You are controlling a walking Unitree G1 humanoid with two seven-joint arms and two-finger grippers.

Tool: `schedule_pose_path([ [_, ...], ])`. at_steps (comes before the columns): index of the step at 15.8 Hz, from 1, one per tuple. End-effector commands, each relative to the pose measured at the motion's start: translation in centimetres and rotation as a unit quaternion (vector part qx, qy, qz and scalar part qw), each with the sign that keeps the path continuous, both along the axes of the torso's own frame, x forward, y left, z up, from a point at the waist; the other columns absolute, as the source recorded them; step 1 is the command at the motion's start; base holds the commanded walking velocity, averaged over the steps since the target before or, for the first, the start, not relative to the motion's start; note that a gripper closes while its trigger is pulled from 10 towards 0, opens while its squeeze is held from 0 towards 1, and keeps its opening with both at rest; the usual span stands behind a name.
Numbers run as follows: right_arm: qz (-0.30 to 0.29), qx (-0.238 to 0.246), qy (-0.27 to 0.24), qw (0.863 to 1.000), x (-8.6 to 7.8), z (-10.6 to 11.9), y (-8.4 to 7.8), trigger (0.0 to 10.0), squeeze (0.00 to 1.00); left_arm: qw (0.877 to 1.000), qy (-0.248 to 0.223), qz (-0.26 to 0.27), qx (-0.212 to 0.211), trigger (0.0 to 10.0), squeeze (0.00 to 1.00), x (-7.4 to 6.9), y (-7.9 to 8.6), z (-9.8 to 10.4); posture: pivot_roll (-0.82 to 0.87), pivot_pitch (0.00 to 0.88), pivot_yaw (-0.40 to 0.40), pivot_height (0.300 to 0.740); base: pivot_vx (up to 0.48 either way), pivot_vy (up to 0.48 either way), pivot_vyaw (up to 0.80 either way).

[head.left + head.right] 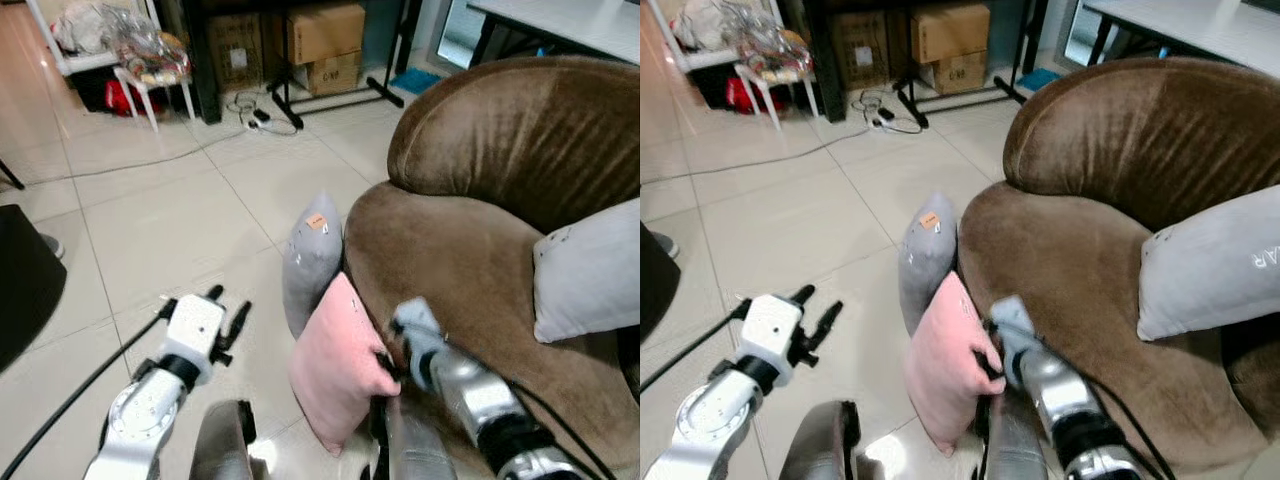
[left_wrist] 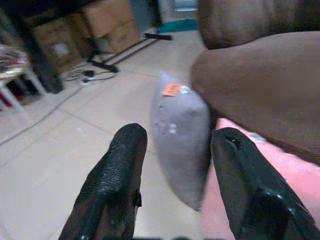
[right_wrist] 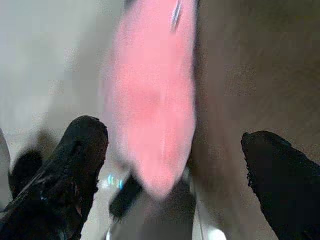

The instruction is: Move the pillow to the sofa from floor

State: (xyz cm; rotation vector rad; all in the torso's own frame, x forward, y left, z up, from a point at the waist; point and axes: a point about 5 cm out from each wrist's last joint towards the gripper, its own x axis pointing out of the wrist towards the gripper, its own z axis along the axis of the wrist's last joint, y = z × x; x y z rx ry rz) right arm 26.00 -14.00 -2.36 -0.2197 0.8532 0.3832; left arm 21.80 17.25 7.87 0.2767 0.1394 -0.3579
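Observation:
A pink pillow [image 1: 333, 368] stands on edge on the tiled floor, leaning against the front of the brown sofa [image 1: 470, 250]. Just behind it a grey pillow [image 1: 311, 258] with an orange tag leans the same way. My right gripper [image 1: 386, 365] is at the pink pillow's sofa-side edge. In the right wrist view the gripper [image 3: 175, 160] is open wide, with the pink pillow [image 3: 150, 95] between its fingers but not clamped. My left gripper [image 1: 228, 318] hangs open over the floor to the left of both pillows, pointing at the grey pillow [image 2: 181, 135].
A pale grey cushion [image 1: 590, 268] lies on the sofa seat at the right. Cardboard boxes [image 1: 325, 32], a white stool [image 1: 150, 75] and loose cables [image 1: 255, 115] sit at the far wall. A dark object [image 1: 22, 280] stands at the left edge.

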Motion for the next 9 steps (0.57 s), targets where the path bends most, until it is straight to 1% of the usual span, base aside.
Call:
schedule_pose_path([
  [1,0.008,-0.014,-0.002,1.000,0.0,-0.3,0.0,10.0,1.00,1.000,0.007,-0.015,-0.002,10.0,0.00,-0.5,-0.6,0.1,-0.06,0.154,-0.049,0.595,0.000,0.000,0.00],
  [2,0.005,-0.015,0.002,1.000,-0.1,-0.6,0.2,10.0,1.00,1.000,0.009,-0.024,-0.004,10.0,0.00,-0.8,-0.8,0.3,-0.06,0.173,-0.052,0.595,0.000,0.000,0.00],
  [4,0.000,-0.009,-0.001,1.000,-0.3,-0.7,0.5,10.0,1.00,1.000,0.010,-0.029,-0.004,10.0,0.00,-1.4,-0.9,0.6,-0.07,0.210,-0.068,0.595,0.000,0.000,0.00],
  [5,-0.005,0.013,-0.015,1.000,-0.1,-0.4,1.0,10.0,0.88,1.000,0.008,-0.030,-0.003,10.0,0.00,-1.9,-0.9,0.8,-0.07,0.225,-0.077,0.595,0.000,0.000,0.00],
  [6,-0.011,0.030,-0.027,0.999,0.0,-0.2,1.3,10.0,0.35,1.000,0.008,-0.029,0.000,10.0,0.00,-2.1,-0.7,1.0,-0.07,0.234,-0.081,0.595,0.000,0.000,0.00],
  [7,-0.025,0.055,-0.049,0.997,0.3,0.1,1.5,10.0,0.00,1.000,0.007,-0.026,0.003,10.0,0.00,-2.4,-0.6,1.2,-0.07,0.249,-0.086,0.595,0.000,0.000,0.00],
  [9,-0.037,0.108,-0.081,0.990,0.7,0.9,2.2,10.0,0.00,1.000,0.005,-0.021,0.004,10.0,0.00,-3.0,-0.2,1.9,-0.06,0.267,-0.088,0.595,0.000,0.000,0.00],
])
